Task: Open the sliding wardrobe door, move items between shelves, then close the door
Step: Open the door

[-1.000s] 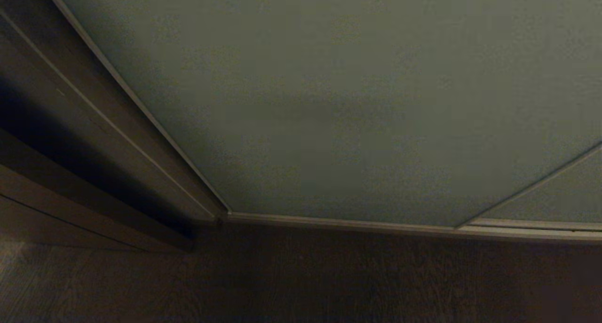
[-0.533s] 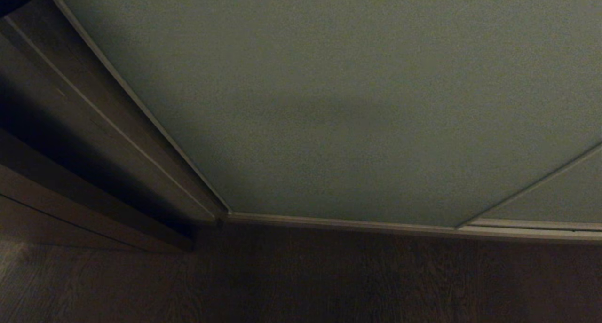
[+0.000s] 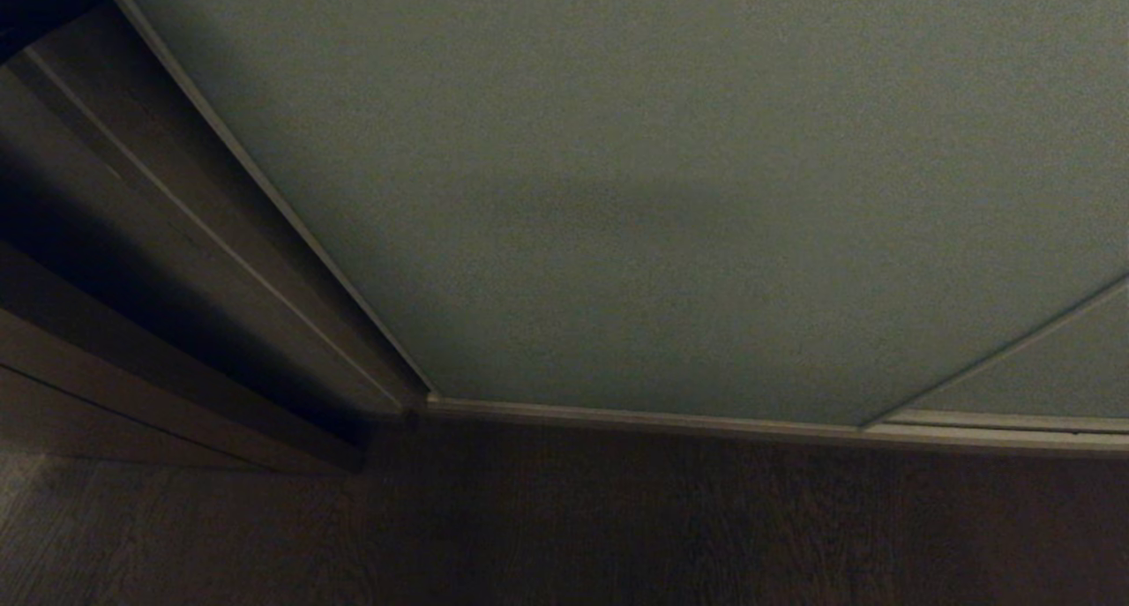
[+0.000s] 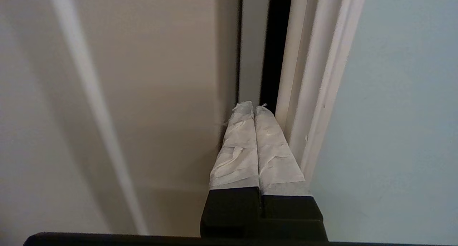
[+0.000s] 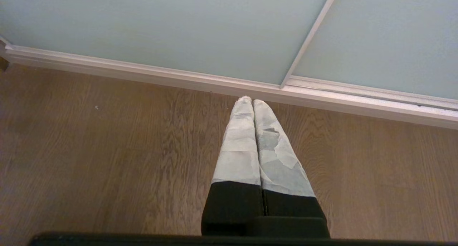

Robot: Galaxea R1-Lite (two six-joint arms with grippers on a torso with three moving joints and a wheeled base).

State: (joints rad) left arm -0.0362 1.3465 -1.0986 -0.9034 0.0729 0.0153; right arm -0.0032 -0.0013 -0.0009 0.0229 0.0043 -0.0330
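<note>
Pressed together, our left gripper (image 4: 254, 108) sat at the sliding wardrobe door (image 4: 393, 95) frame edge; our right gripper (image 5: 252, 102), likewise closed, hung over the wooden floor (image 5: 107, 149).

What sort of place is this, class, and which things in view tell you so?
Probably a room in a home, in front of a built-in wardrobe: a pale grey-green sliding door in a slim light frame, brown wood panelling beside it, and a wood-grain floor.
</note>
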